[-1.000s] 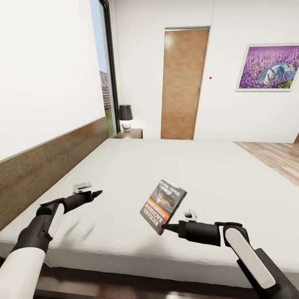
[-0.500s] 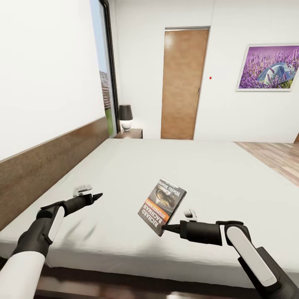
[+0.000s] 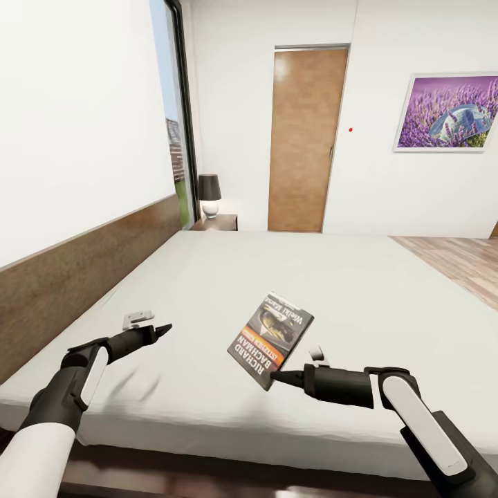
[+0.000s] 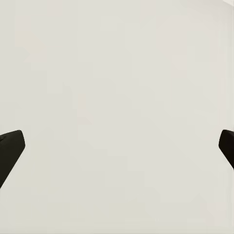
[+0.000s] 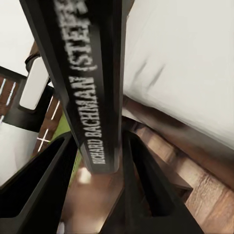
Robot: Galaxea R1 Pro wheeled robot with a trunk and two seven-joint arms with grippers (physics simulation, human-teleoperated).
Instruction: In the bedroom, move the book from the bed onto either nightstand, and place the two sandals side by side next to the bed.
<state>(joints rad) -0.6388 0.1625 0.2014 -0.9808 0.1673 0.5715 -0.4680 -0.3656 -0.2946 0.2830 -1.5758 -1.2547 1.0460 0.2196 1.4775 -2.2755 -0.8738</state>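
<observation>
White walls, a brown door (image 3: 308,138) and a lavender picture (image 3: 447,113) at the back, with the big pale bed (image 3: 290,277) taking up most of the head view. The right tool (image 3: 272,377) is pinching the book (image 3: 270,339) by its lower corner, so the book hangs tilted above the mattress near the close edge, not lying on it. Its long axis runs up and away from the tool. The cover is dark with an orange band and white "RICHARD BACHMAN" lettering. The nightstand (image 3: 216,222) with the lamp (image 3: 209,194) sits well apart at the far corner by the headboard, ahead and to the left, so I'd guess the carry goes that way.

Left wrist view: the left tool (image 4: 117,146) is spread wide with nothing between its tips, over bare mattress.

Right wrist view: dark fingers (image 5: 44,185) are pressed onto both faces of the book's spine end, wood floor (image 5: 209,195) below.
</observation>
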